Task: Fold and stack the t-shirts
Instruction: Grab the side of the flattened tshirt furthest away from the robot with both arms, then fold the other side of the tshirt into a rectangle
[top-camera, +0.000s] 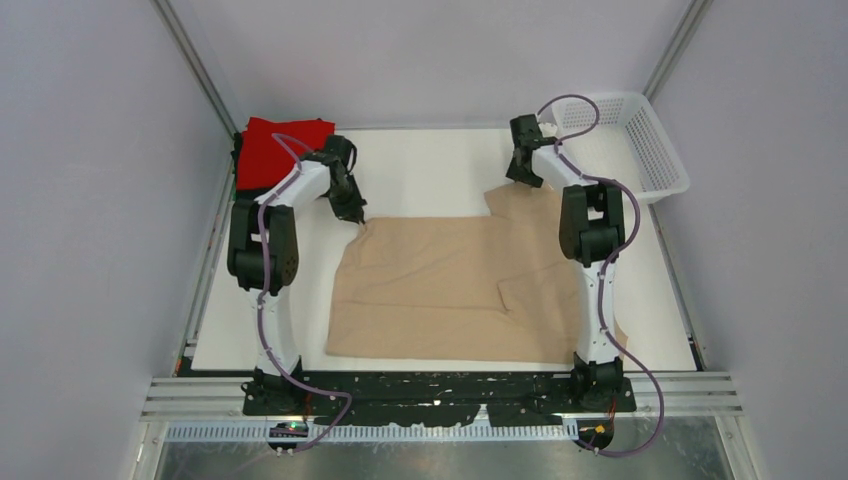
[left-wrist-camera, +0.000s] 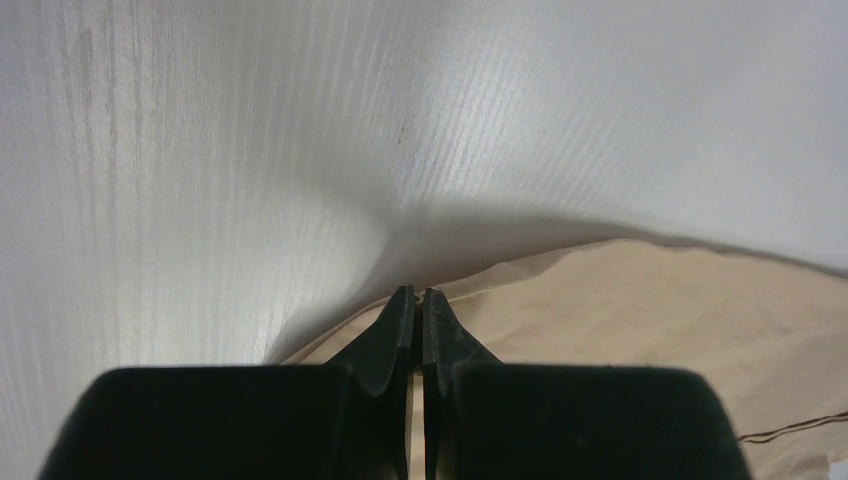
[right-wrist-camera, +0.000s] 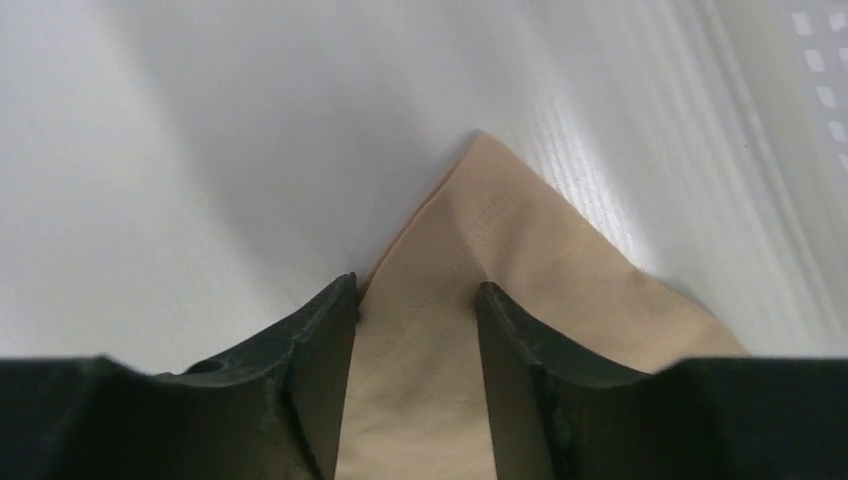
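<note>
We've got the plain beige cloth t-shirt (top-camera: 440, 290) lying flat mid-tabletop (top-camera: 430, 165), reaching the near edge. The left arm (top-camera: 262, 245) has its jaws pinching the shirt's far-left corner, while the right arm (top-camera: 590, 225) has jaws spread astride the far-right one. A bright red cloth tee (top-camera: 275, 150) sits in the far-left corner.

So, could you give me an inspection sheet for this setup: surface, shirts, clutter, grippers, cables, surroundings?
Surface: white ribbed table.
Job's things: beige t-shirt spread out, one side folded in; red t-shirt at the far left corner.
Clutter: white mesh basket at the far right corner.
Grippers: left gripper shut on the beige t-shirt's edge; right gripper open, astride another of its corners.
Cables: purple cables, one per side, loosely looped.
Surroundings: pale grey walls.
</note>
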